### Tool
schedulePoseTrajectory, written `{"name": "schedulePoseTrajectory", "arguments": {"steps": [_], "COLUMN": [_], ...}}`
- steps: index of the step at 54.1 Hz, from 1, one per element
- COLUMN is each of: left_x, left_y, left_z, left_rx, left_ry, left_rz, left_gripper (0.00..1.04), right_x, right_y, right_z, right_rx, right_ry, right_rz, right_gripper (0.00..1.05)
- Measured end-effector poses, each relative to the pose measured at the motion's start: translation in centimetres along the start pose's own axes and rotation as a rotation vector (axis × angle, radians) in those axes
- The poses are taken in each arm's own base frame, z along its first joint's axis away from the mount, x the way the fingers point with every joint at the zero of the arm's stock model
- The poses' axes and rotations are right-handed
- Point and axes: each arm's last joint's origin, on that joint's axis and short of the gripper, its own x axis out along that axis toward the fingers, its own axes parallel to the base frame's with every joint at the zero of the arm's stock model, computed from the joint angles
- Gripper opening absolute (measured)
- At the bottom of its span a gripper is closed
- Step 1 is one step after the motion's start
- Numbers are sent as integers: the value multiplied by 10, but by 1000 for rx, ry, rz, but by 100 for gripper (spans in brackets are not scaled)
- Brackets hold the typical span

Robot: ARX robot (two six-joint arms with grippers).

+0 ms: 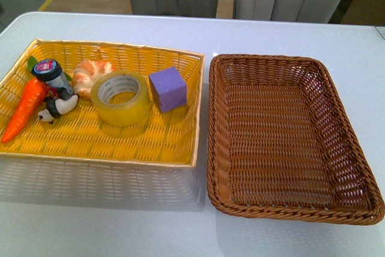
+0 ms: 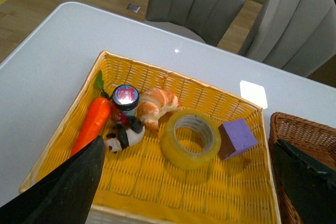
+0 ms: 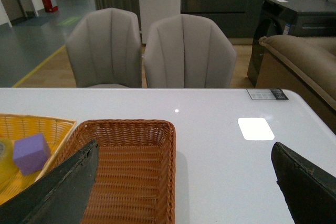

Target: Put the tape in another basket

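The tape [image 1: 122, 95] lies flat, hole up, in the shallow yellow tray [image 1: 102, 159], between a croissant [image 1: 91, 73] and a purple cube [image 1: 168, 88]. The brown wicker basket [image 1: 289, 215] stands just beside the tray on the white counter [image 1: 90, 209]. The left fingers [image 2: 63, 187] hang above the tray, spread wide and released. The right fingers [image 3: 58, 187] are likewise spread, grasping nothing.

Tape [image 1: 123, 97]: yellowish roll, lying flat, hole up. Basket [image 1: 289, 136]: dark-brown wicker, just beside, empty.
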Motion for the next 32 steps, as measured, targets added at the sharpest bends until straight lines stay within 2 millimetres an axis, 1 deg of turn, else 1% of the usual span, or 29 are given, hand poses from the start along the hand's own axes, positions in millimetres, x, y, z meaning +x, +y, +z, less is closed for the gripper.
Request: {"name": "schedulePoseTrajectory", "arguments": {"steps": [7,16,24,32], "left_x": [44,87,114,134], "left_y": [5,12,14,14], "left_z": [-10,-22,-27,-24], "left_rx": [-2,0,-13,-18], "left_ry": [99,187,252,282], "left_rz": [13,28,9,-14], "left_gripper": [96,96,96,96], "right_x": [0,0,0,0], "right_y": [0,0,0,0], "right_z": [0,0,0,0], "right_rx": [0,0,0,0], "right_ry": [0,0,0,0], "right_rz": [0,0,0,0], "right_gripper": [96,96,96,96]}}
